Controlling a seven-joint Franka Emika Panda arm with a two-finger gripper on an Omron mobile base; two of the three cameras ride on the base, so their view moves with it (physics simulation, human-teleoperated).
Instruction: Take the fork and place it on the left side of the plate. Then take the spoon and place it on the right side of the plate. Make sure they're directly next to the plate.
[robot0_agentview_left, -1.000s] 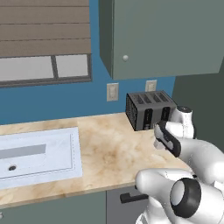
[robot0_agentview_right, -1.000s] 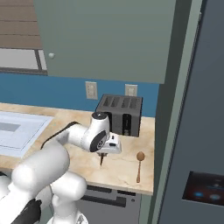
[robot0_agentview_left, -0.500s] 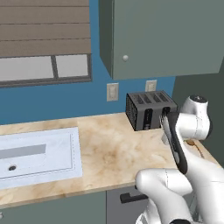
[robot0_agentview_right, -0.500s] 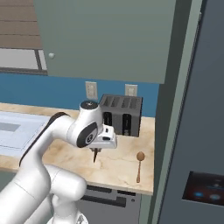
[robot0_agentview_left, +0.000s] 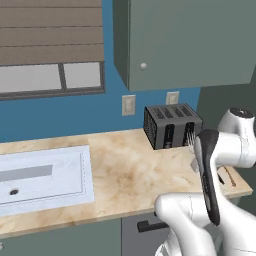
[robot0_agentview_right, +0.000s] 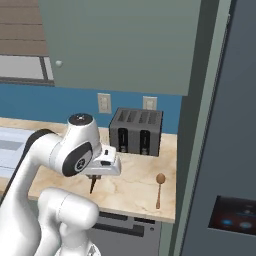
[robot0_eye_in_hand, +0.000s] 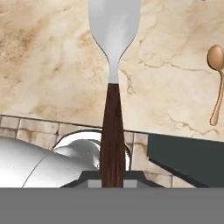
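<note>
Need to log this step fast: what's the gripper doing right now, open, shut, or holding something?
Gripper: shut on the fork, held by its dark handle above the counter, jaws closed on it.

The white arm rises from the base, bends at a dark-jointed elbow and turns its wrist downward. The gripper (robot0_agentview_right: 93, 181) hangs at about 5 o'clock from the elbow joint, pointing straight down, jaws clamped tight on the fork (robot0_eye_in_hand: 113, 109), which runs toward 12 o'clock in the hand view.
</note>
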